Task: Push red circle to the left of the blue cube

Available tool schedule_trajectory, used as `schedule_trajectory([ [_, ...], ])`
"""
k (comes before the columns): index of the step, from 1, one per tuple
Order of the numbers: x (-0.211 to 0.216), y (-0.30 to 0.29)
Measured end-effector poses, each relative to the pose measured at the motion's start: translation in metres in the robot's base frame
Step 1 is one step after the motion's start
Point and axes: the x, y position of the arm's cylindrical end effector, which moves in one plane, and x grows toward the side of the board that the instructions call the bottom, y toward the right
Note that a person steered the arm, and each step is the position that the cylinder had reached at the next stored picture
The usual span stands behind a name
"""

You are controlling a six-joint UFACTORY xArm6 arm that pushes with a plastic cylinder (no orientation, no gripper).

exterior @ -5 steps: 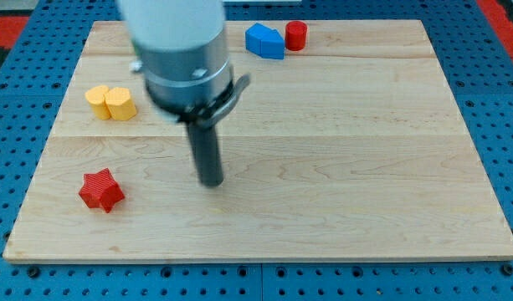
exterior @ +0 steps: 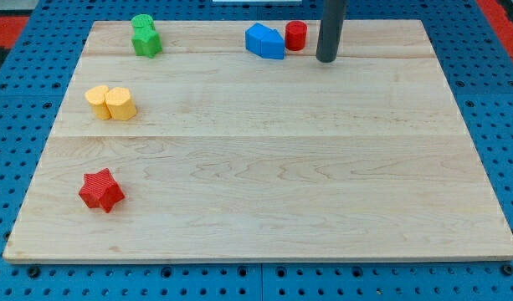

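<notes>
The red circle (exterior: 296, 35), a small red cylinder, stands near the board's top edge, touching or nearly touching the right side of the blue cube (exterior: 265, 41). My tip (exterior: 326, 58) rests on the board just right of the red circle and slightly below it, a small gap apart. The dark rod rises from the tip out of the view's top.
A green block (exterior: 145, 37) sits at the top left. A yellow block (exterior: 110, 102) lies at the left. A red star (exterior: 101, 190) lies at the lower left. The wooden board (exterior: 264, 150) rests on a blue pegboard table.
My tip has moved from the board's left middle up and right to beside the red circle. The arm body no longer covers the green block. No block has moved.
</notes>
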Motion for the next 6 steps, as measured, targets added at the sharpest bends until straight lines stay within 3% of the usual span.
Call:
schedule_trajectory([
  [2,-0.064,-0.046],
  [3,-0.072,-0.041],
  [5,-0.069,-0.169],
  [6,-0.072,-0.2],
])
